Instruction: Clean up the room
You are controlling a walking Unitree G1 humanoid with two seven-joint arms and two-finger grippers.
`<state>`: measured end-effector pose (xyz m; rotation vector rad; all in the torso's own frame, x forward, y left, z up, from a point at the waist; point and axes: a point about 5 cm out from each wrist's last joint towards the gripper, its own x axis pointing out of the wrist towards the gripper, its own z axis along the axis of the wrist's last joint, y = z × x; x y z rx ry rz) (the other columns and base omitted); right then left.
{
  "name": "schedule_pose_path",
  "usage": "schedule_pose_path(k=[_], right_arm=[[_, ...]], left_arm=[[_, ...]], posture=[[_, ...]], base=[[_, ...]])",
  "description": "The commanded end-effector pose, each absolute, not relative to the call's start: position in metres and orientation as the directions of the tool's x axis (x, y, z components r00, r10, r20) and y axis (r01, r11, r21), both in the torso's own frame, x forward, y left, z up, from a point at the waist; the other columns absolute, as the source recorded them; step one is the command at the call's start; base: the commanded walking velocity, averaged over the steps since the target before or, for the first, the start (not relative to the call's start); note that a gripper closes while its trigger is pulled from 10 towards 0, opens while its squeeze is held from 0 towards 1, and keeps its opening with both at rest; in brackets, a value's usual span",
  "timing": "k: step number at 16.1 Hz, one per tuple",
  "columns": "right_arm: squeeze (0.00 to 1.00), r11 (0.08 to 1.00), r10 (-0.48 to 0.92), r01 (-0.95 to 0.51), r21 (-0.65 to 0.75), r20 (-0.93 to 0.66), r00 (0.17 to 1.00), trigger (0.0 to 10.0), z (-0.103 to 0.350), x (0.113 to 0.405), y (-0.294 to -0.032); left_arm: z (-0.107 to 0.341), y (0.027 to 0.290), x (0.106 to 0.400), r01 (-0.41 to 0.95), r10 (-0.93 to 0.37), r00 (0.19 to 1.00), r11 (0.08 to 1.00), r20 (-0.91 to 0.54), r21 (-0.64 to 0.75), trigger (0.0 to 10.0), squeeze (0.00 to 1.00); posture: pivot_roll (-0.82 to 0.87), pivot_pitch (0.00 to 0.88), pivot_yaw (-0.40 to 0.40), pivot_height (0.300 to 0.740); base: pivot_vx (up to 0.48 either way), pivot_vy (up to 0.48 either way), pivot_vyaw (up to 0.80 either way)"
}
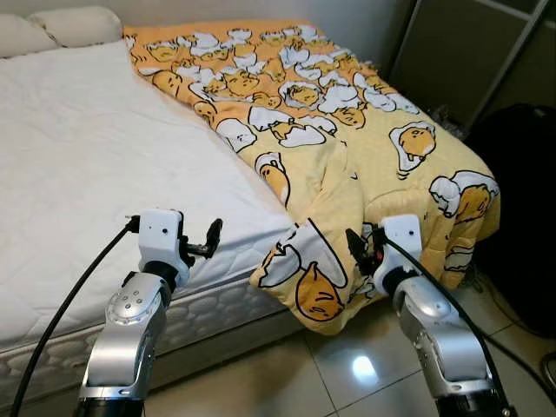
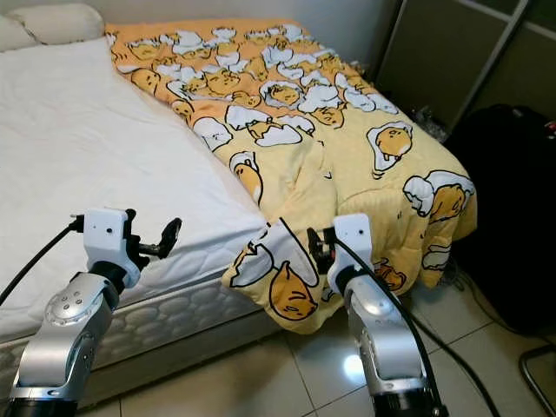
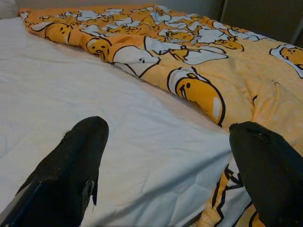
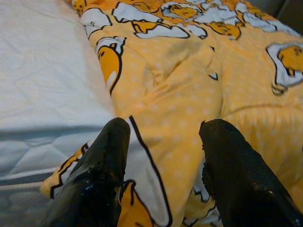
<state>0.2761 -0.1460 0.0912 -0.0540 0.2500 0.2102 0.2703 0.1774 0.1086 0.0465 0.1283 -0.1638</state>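
the two silver arms rise from the bottom of the head views. the left pincer point(image 1: 211, 238) hangs spread apart over the near edge of the bed point(image 1: 78, 165), above bare white mattress just beside the blanket. the right pincer point(image 4: 163, 142) is also spread, a fold of the yellow blanket point(image 1: 347, 139) lying below and beyond its fingers point(image 4: 111, 142) at the bed's near corner, not clamped. the blanket, printed with cartoon egg figures, covers the bed's right half and droops over the corner toward the tiled floor point(image 1: 365, 373). pillows point(image 1: 78, 24) sit at the far head. a black bag point(image 1: 521, 174) stands right of the bed. no writing can be read.
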Motion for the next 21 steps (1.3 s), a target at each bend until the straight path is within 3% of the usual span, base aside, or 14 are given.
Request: schedule_pose_path(k=[1,4,11,13,20,21], right_arm=[[0.00,0.972,0.197,-0.223,-0.076,-0.255,0.947,10.0,0.092,0.278,-0.148],[0.00,0.984,0.166,-0.177,-0.023,-0.252,0.953,10.0,0.090,0.279,-0.150],[0.00,0.971,0.207,-0.231,-0.064,-0.265,0.942,10.0,0.089,0.279,-0.143],[0.00,0.964,0.226,-0.255,-0.080,-0.268,0.937,10.0,0.088,0.279,-0.140],[0.00,0.968,0.236,-0.250,-0.021,-0.266,0.935,10.0,0.087,0.277,-0.135],[0.07,0.972,0.231,-0.234,0.019,-0.262,0.937,10.0,0.086,0.279,-0.135]], left_arm=[[0.111,0.176,0.272,0.173,-0.167,0.978,0.984,-0.124,0.040,10.0,0.94],[0.111,0.177,0.272,0.179,-0.172,0.977,0.983,-0.123,0.045,10.0,0.94],[0.111,0.178,0.273,0.193,-0.185,0.974,0.980,-0.128,0.054,10.0,0.95],[0.111,0.178,0.273,0.198,-0.189,0.973,0.979,-0.129,0.057,10.0,0.94],[0.110,0.176,0.272,0.228,-0.218,0.966,0.971,-0.137,0.067,10.0,0.93],[0.108,0.175,0.271,0.256,-0.240,0.958,0.963,-0.157,0.089,10.0,0.91]], posture=[[-0.09,0.000,-0.052,0.740],[-0.09,0.000,-0.050,0.740],[-0.08,0.000,-0.046,0.740],[-0.08,0.000,-0.045,0.740],[-0.08,0.000,-0.047,0.740],[-0.08,0.000,-0.047,0.740]], base=[[0.341,0.000,0.80],[0.341,0.000,0.27],[0.336,0.000,0.00],[0.332,0.000,0.80],[0.264,0.000,0.00],[0.000,0.000,0.00]])
